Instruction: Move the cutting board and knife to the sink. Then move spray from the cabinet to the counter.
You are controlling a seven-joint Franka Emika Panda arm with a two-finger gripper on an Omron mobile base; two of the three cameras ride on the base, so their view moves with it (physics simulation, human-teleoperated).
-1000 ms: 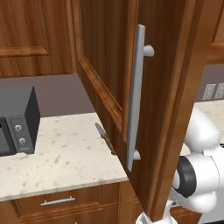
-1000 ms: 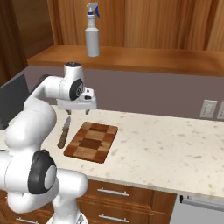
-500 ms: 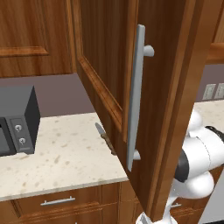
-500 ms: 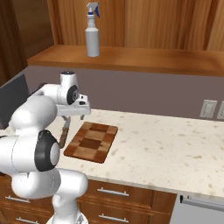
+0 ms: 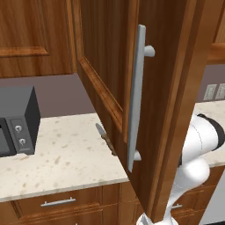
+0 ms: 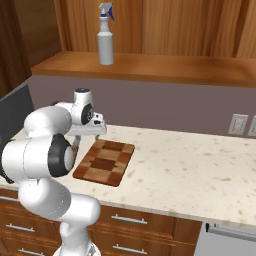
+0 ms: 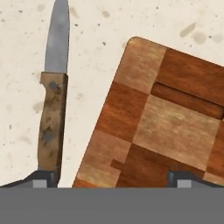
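Since a second ago my arm has swung lower over the bench [image 6: 200,165], carrying the hand [image 7: 111,177] down with it. Its fingers [image 7: 43,178] stand wide apart, holding nothing. Below them the cutting board [image 7: 162,118] lies flat near the bench's front edge, the knife [image 7: 54,100] just beside its long side, apart from it. Above, the spray [image 6: 105,34] stands upright on the cabinet [image 6: 150,70] shelf, its door [image 5: 110,66] swung open.

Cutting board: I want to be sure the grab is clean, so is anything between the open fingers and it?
Nothing visible is. In the hand view the cutting board lies bare on the counter just past the gripper; the knife lies apart beside it.
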